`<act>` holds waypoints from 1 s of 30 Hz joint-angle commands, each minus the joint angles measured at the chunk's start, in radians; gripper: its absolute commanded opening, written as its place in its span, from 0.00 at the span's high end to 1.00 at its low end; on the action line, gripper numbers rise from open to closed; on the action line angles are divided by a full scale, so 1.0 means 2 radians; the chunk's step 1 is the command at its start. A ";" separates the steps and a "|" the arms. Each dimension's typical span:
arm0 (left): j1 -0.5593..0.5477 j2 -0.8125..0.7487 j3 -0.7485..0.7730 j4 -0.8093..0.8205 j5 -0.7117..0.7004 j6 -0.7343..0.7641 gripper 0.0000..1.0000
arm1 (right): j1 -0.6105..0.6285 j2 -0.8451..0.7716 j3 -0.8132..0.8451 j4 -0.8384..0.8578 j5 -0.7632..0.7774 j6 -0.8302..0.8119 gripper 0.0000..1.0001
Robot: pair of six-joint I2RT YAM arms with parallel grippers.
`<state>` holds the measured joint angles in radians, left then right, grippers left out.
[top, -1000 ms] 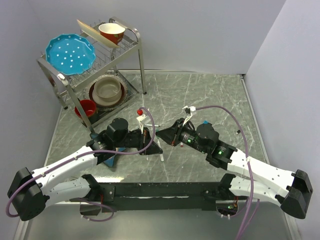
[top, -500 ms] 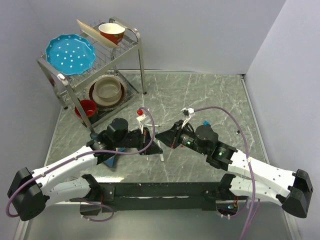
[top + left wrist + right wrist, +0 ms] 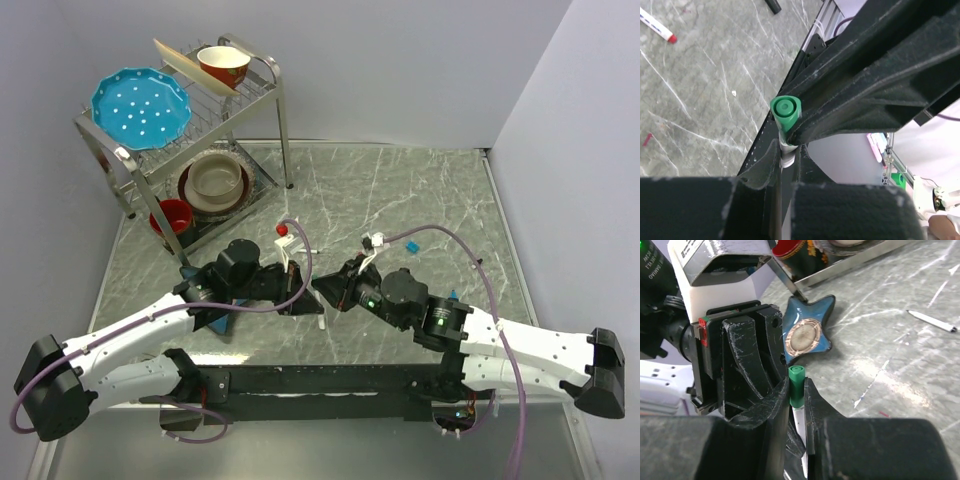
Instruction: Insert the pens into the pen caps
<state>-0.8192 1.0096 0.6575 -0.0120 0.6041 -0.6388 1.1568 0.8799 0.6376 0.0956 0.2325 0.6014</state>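
Two clenched grippers meet: our right gripper (image 3: pixel 796 390) has pushed in, and between its jaws the cap (image 3: pixel 786 107) looks seated on the pen (image 3: pixel 800 426) gripped by our left gripper (image 3: pixel 786 152).

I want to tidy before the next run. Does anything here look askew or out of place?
On the rack's top shelf a cream plate leans tilted beside the red bowl. A blue star-shaped dish lies on the table, apart from the other dishes. Nothing looks spilled or broken.

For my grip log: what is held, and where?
A white pen wearing a green cap: left gripper pinches its barrel, right gripper clamps near the cap's base.
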 commanded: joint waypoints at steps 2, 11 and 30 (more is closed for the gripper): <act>0.005 -0.010 0.032 0.028 -0.033 0.009 0.99 | 0.048 -0.007 0.016 -0.044 0.072 0.006 0.77; 0.005 -0.009 0.042 0.022 -0.034 0.011 0.99 | 0.103 0.012 0.036 -0.056 0.131 0.015 0.66; 0.005 -0.032 0.072 -0.029 -0.059 0.044 0.99 | 0.115 -0.066 0.029 -0.076 0.135 -0.031 0.53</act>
<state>-0.8112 0.9703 0.7414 -0.0658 0.5102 -0.5907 1.3830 0.7834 0.7120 -0.1085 0.5438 0.6067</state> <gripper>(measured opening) 0.081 0.467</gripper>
